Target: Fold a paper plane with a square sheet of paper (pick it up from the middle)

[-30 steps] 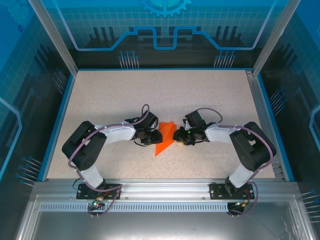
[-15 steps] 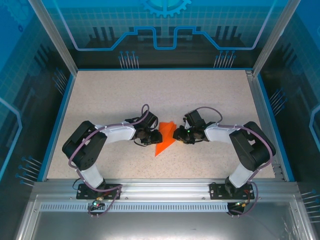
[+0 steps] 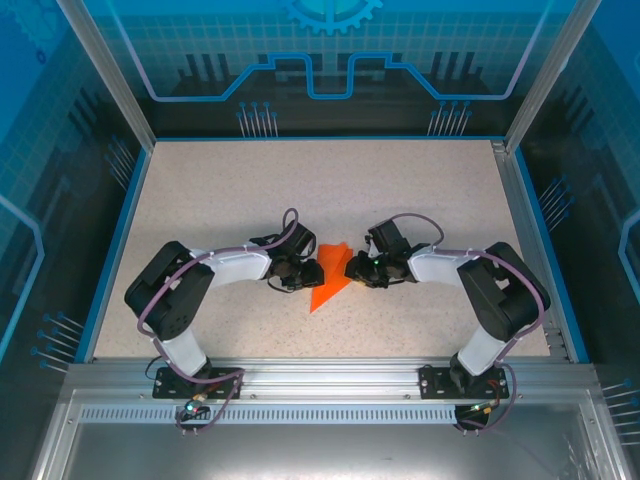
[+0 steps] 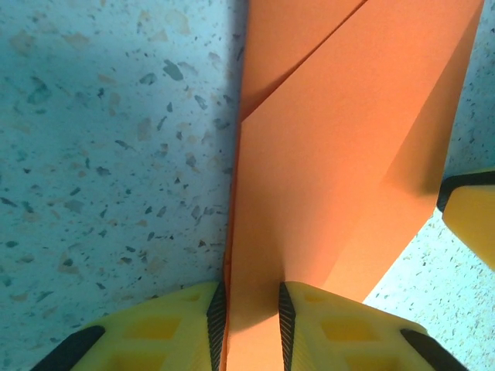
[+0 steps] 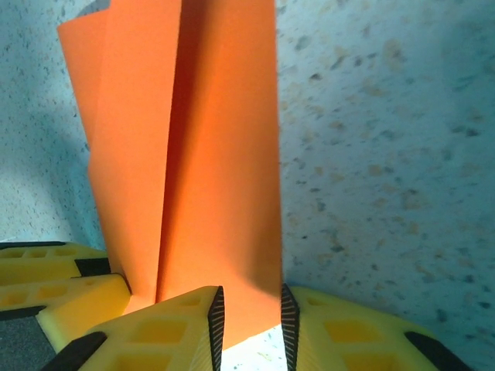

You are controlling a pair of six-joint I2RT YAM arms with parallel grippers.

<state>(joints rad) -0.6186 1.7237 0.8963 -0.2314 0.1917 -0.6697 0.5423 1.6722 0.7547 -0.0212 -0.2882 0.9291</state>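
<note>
We see the orange paper (image 3: 330, 284), folded to a pointed shape, at the middle of the speckled table (image 3: 220, 200), between the two arms. Our left gripper (image 4: 251, 321) is part open at the paper's left edge. Our right gripper (image 5: 249, 321) is at the opposite edge, its yellow fingers (image 5: 162, 336) apart.

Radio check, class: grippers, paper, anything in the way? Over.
Status: left gripper part open at paper; right gripper part open at it too. Paper creased, pointed. Nothing in the way.
</note>
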